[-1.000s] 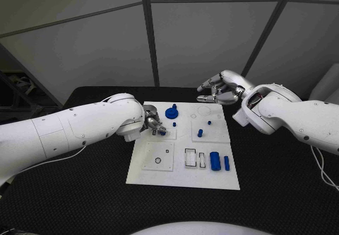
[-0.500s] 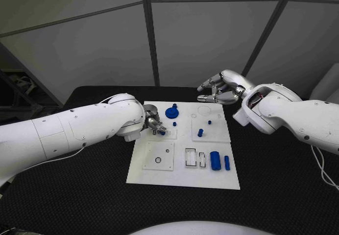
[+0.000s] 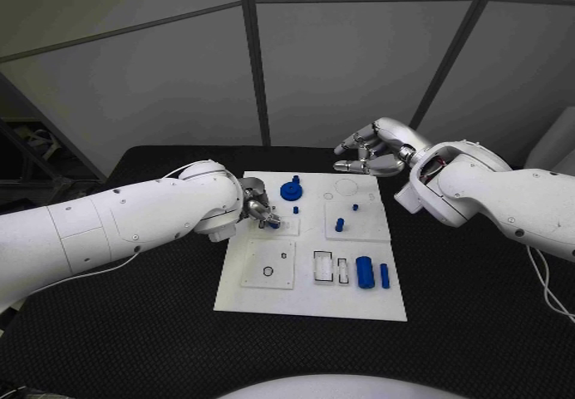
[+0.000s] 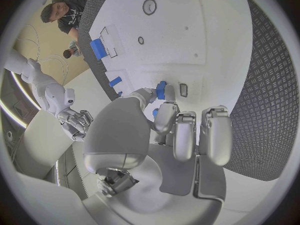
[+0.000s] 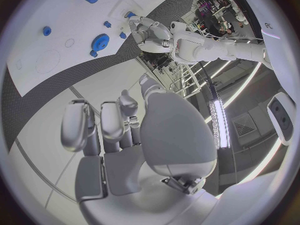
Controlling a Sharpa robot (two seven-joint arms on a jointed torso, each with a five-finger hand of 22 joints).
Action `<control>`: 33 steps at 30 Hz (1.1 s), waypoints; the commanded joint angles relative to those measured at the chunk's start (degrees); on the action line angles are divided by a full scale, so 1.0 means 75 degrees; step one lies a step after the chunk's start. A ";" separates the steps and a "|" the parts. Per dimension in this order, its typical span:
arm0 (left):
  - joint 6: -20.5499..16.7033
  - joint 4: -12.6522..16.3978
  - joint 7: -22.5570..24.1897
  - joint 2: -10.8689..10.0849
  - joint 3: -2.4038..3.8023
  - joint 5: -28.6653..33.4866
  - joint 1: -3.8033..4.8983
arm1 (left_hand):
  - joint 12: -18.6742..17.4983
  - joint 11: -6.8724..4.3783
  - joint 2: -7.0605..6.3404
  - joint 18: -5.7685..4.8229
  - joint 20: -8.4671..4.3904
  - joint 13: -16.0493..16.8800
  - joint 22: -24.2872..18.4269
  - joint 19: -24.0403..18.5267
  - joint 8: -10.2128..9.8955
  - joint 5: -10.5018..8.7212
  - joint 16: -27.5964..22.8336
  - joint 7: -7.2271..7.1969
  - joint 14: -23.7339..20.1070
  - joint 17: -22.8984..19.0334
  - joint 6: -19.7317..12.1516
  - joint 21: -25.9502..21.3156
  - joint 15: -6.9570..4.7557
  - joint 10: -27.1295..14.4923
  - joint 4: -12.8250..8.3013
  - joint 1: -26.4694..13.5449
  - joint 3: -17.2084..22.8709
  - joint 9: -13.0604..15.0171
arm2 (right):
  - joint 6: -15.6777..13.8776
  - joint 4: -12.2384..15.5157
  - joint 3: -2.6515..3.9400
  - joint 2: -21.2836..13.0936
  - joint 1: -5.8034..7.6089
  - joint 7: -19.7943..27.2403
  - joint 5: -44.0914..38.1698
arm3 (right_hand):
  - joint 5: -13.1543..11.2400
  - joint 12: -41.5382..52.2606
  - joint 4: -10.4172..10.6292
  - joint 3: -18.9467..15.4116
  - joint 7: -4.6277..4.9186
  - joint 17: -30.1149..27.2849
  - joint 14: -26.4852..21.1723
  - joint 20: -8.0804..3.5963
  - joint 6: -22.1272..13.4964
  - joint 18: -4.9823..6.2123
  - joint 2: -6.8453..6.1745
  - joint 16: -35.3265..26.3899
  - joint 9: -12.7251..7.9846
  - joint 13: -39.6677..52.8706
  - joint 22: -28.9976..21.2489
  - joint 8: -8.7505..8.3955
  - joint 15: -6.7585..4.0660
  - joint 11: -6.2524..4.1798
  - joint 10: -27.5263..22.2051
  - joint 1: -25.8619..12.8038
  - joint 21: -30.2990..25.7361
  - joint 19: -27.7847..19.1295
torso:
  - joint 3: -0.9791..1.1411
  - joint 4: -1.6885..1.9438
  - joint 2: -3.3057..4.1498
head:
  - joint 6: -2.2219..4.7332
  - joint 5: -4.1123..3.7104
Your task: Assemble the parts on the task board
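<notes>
White task board [image 3: 314, 301] mid-frame, left hand [image 3: 260, 210] pinching small blue part [image 4: 160, 90], right hand [image 3: 369, 155] curled, empty, upper right.

Cool, even light falls from above on the head view, leaving the white task board [image 3: 314, 249] bright against the dark worktop [image 3: 467, 291], with only soft shadows under the arms. Both wrist views bend straight edges into curves toward the circle's rim, where detail smears. In the right wrist view, long ceiling light strips [image 5: 219, 120] glare white. The silver left hand [image 4: 181, 135] carries smooth highlights.
</notes>
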 commanded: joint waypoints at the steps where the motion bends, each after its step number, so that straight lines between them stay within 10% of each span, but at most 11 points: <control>1: -0.0334 0.0083 0.0136 -0.0061 0.0004 -0.0079 -0.0002 | -0.0029 -0.0010 0.0049 -0.0133 -0.0023 0.0767 0.0892 0.0131 0.0028 -0.0021 0.0032 0.0009 0.0741 0.1831 0.0071 0.0025 -0.0046 0.0057 -0.1407 -0.0035 0.1370 0.0014 | 0.0035 0.0001 0.0005 -0.0001 0.0016 0.0063 -0.0008 | 0.0031 0.0021 0.0056 -0.0004 -0.0002 0.0008 0.0044 -0.0025 0.0071 0.0103 0.0034 -0.0036 0.0010 -0.0006 0.0108 -0.0038 -0.0024 0.0002 0.0018 -0.0043 -0.0036 0.0040 | -0.0003 0.0010 -0.0001 | -0.0007 -0.0006; 33: -0.0604 0.0039 0.0231 -0.0010 0.0005 -0.0106 -0.0142 | -0.0564 -0.0030 0.0102 -0.0131 -0.0041 0.0535 0.0892 0.0128 0.0008 -0.0232 -0.0010 -0.0005 0.0730 0.1791 0.0089 0.0020 -0.0063 -0.0013 -0.1509 -0.0077 0.1442 0.0036 | 0.0054 -0.0011 0.0005 -0.0005 0.0016 0.0061 -0.0008 | 0.0031 0.0021 0.0056 -0.0004 -0.0002 0.0008 0.0044 -0.0025 0.0071 0.0103 0.0034 -0.0036 0.0010 -0.0006 0.0108 -0.0038 -0.0024 0.0002 0.0018 -0.0043 -0.0036 0.0040 | 0.0000 -0.0002 0.0006 | -0.0036 -0.0027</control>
